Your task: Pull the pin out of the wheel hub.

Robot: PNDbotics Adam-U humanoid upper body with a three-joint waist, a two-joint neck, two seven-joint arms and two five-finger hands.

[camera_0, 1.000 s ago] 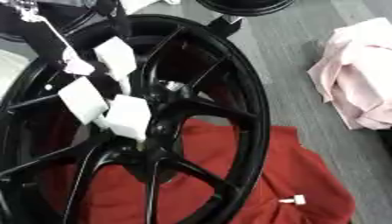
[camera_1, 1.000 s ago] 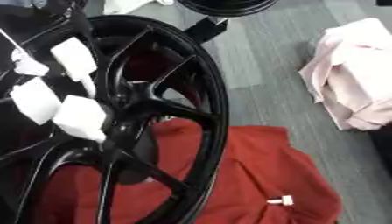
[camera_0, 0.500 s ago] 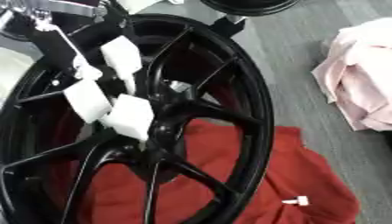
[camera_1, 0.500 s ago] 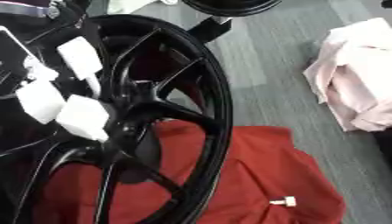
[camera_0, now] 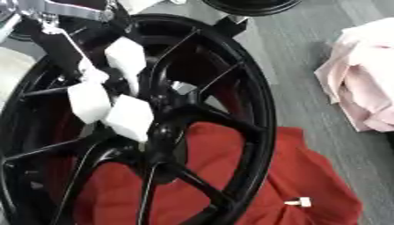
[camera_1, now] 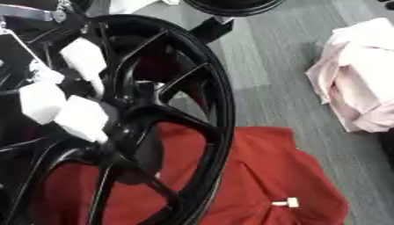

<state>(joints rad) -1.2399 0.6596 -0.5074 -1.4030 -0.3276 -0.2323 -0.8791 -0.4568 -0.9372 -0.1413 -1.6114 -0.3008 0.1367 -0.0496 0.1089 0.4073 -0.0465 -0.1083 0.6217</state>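
1. Black alloy wheel (camera_0: 231, 114), one in number, stands tilted on its rim across the left and centre of the scene, its spokes converging on the wheel hub (camera_0: 165, 136) at lower centre.
2. One left hand (camera_0: 104, 99), with white-padded fingers (camera_0: 129, 117), reaches in from the upper left. Its fingers are bent and a white fingertip reaches the head of the left pin in the hub; whether they pinch anything cannot be told. No right hand shows in either view.
3. One small white pin (camera_1: 286, 203), short and with a broader head, lies on the red cloth (camera_1: 261, 176) at near right, well apart from the hub. Three white pins with block-shaped heads stand in the hub itself, so the extraction is not yet done, and the hub's bore is partly hidden by the heads.
4. Handling, as a judgement: the pin looks light, rigid and smooth, best taken by its head between fingertip and thumb; it may roll or slip on folds of cloth. The wheel looks heavy and stiff, and could tip if pushed at a spoke.
5. Other items: one pale pink cloth (camera_0: 362, 79) crumpled at far right; one dark round object (camera_0: 250, 5) at the far edge, partly cut off.
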